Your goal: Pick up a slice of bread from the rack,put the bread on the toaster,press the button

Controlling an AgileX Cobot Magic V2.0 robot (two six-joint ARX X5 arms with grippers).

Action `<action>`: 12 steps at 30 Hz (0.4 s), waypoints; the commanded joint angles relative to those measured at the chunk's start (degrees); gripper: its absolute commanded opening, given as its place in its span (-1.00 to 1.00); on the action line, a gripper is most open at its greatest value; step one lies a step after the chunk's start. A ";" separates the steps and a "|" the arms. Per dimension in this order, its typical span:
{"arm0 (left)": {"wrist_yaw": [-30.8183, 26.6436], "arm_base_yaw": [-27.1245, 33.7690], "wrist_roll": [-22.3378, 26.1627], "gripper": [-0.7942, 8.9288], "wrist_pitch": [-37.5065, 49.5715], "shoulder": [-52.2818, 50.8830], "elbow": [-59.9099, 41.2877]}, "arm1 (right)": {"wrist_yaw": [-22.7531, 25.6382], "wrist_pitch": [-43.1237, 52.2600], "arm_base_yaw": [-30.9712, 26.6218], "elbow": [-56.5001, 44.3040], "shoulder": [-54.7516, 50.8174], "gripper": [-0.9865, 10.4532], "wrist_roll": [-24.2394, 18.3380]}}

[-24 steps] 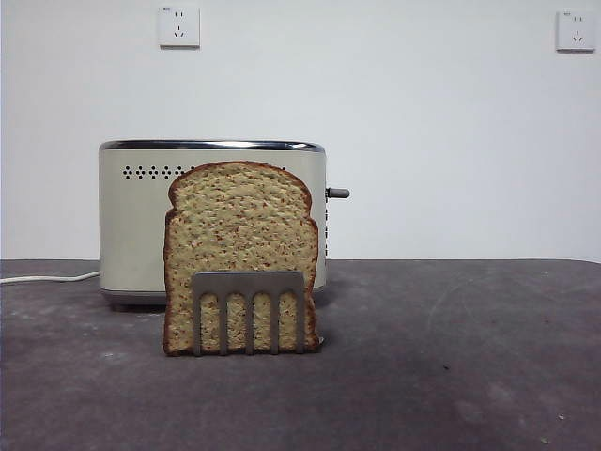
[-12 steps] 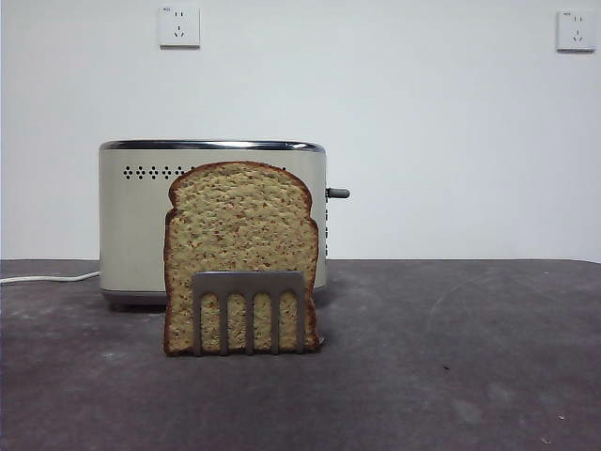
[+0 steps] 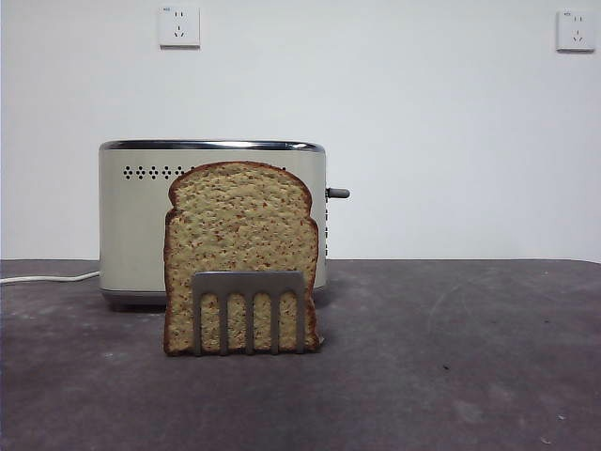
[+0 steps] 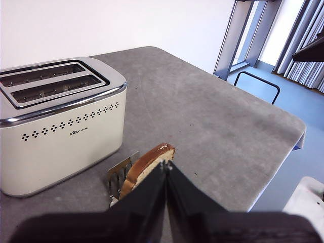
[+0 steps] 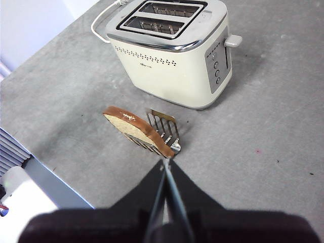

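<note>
The slice of bread [image 3: 240, 240] stands upright in the rack [image 3: 249, 310], in front of the toaster [image 3: 131, 225]. In the left wrist view the bread [image 4: 149, 162] leans in the rack [image 4: 119, 174] beside the toaster [image 4: 61, 136], whose two slots are empty. The right wrist view shows the bread [image 5: 134, 126], the rack [image 5: 164, 129] and the toaster [image 5: 172, 71] with its lever [image 5: 233, 41] up. My left gripper [image 4: 166, 164] is shut and empty, high above the bread. My right gripper [image 5: 163, 163] is shut and empty, also high above the rack. Neither arm shows in the front view.
The grey table [image 3: 451, 357] runs on well behind the rack in the right wrist view [image 5: 61, 172]. The toaster's white cord [image 3: 47, 278] runs off to the left. Two wall sockets [image 3: 178, 26] sit on the white wall behind.
</note>
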 commanded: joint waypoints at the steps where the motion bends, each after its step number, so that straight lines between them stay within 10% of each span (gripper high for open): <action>1: -0.31 -0.20 1.20 -0.10 0.26 -0.02 0.17 | -0.04 0.02 0.11 0.13 -0.02 -0.85 -0.57; 4: -2.32 -1.27 1.42 0.45 0.72 0.24 0.17 | -0.04 0.02 0.11 0.13 -0.02 -0.85 -0.55; 12: -2.84 -6.71 7.45 0.45 0.02 7.10 5.49 | -0.07 0.02 0.11 0.13 -0.02 -0.85 -0.52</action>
